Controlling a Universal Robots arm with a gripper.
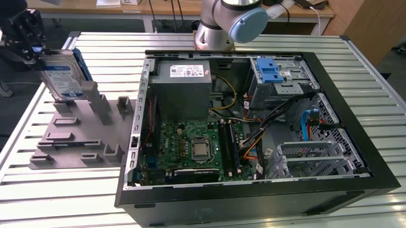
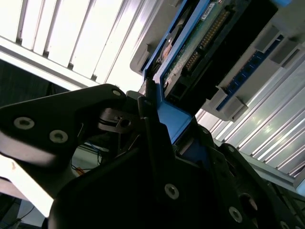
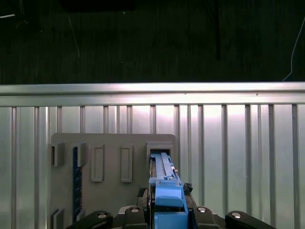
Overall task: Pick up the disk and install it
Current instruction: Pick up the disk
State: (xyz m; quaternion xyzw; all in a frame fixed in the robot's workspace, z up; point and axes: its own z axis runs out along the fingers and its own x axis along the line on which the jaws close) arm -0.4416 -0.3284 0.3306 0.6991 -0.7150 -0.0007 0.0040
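Right now, gripper: we see the gripper (image 1: 28, 45) at the far side of the exterior view's left, closed on the disk (image 1: 63, 76).
Grip: in the second wrist view the black fingers (image 2: 150, 124) press on the blue carrier frame (image 2: 174, 121) from both sides, with no gap that we can make out.
Disk: a silver hard drive with a white-and-blue label. It is held tilted, with its top leaning towards the gripper and its label facing the exterior camera.
Underside: in the second wrist view we see its green circuit board and connector row (image 2: 202, 40).
Disk position: over the grey fixture plate (image 1: 76, 137), its lower end by one of the plate's upright posts (image 1: 96, 102). In the first wrist view the carrier's edge (image 3: 167, 186) lines up with a slot (image 3: 159, 150). We cannot tell whether the disk sits in the slot or hangs just above it.
Fixture: flat on the slatted metal table (image 1: 57, 190), just beside the computer case (image 1: 355, 156).
Computer case: lying open, well apart from the disk. We see its motherboard (image 1: 190, 142) and power supply (image 1: 184, 90).
Drive cage: the drive cage (image 1: 282, 88) sits in the case's far corner on the exterior view's right and carries a blue plastic part (image 1: 269, 71).
Arm: the robot arm (image 1: 228, 23) rises behind the case.
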